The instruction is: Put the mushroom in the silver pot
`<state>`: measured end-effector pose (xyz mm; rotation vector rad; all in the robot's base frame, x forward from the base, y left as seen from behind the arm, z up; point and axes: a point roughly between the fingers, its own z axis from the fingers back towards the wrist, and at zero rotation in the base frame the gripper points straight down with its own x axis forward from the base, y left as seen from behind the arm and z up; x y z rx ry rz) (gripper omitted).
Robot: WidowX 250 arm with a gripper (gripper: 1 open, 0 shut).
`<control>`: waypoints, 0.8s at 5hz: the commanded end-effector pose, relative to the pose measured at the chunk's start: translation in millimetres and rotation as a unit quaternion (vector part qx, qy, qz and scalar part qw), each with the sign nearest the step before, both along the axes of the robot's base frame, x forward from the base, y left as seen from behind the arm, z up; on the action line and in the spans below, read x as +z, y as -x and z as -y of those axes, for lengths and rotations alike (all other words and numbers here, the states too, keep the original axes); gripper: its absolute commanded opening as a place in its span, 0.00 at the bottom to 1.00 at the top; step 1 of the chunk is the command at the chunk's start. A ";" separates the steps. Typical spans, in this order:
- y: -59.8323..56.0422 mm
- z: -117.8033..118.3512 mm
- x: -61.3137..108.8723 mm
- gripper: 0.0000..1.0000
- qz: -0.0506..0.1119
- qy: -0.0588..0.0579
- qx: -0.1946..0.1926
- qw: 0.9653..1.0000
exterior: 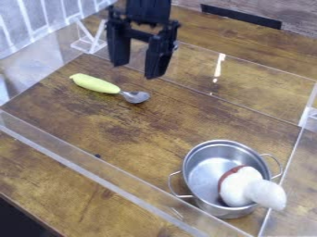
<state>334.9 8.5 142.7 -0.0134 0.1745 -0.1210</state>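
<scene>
One claw (139, 63) hangs over the far left part of the wooden worktop (111, 130), pointing straight down with its two dark fingers (119, 48) spread wide and nothing between them. It is up in the air, clear of the boards and touching no object.

Just below and in front of it lies a spoon (109, 87) with a yellow handle and a metal bowl, flat on the wood, handle toward the left and bowl toward the right. The claw stands above and slightly behind it, apart from it.

The mushroom (251, 190) is at the near right corner, well apart from the claw. Its reddish-brown cap sits down inside the silver pot (203, 166), while the plump white stem leans out over the rim on the right side, so the toy lies tilted rather than fully sunk in. The pot stands upright on the worktop, one small loop handle showing at its near left edge.

Clear plastic walls (87, 176) fence in the working area: a low one runs across the front from left to right, another along the right side just beside the pot, and one along the back. Behind the claw, at the far left, pale upright slats (31, 20) show, too blurred to name.
</scene>
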 end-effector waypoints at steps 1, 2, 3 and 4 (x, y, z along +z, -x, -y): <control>-11.4 5.1 14.0 1.00 0.048 -0.004 -0.036 0.998; -18.7 2.8 7.5 1.00 0.051 -0.009 -0.057 0.997; -22.8 1.9 9.1 1.00 0.054 -0.012 -0.063 0.997; -25.9 0.7 8.8 1.00 0.059 -0.013 -0.067 0.996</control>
